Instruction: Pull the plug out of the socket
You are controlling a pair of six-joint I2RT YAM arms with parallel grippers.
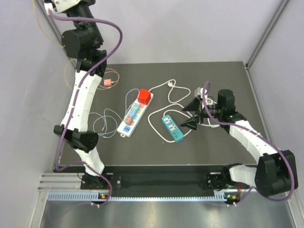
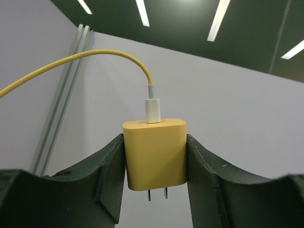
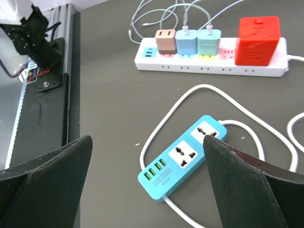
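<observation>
My left gripper (image 2: pixel 155 164) is shut on a yellow plug (image 2: pixel 155 152), its two prongs bare and pointing down, with a yellow cable (image 2: pixel 95 56) arching from its top. This gripper is raised high, out of the top view, away from the table. The white power strip (image 1: pixel 134 115) lies mid-table with a red cube adapter (image 1: pixel 144 96) and three small plugs in it; the strip also shows in the right wrist view (image 3: pixel 213 61). My right gripper (image 1: pixel 192 114) is open and empty, just right of a blue power strip (image 1: pixel 172 128).
The blue power strip (image 3: pixel 185 159) has empty sockets and a looping white cord (image 3: pixel 161 124). A pink adapter (image 1: pixel 108 82) with thin cables lies at the back left. The table's metal rail (image 1: pixel 142 183) runs along the near edge.
</observation>
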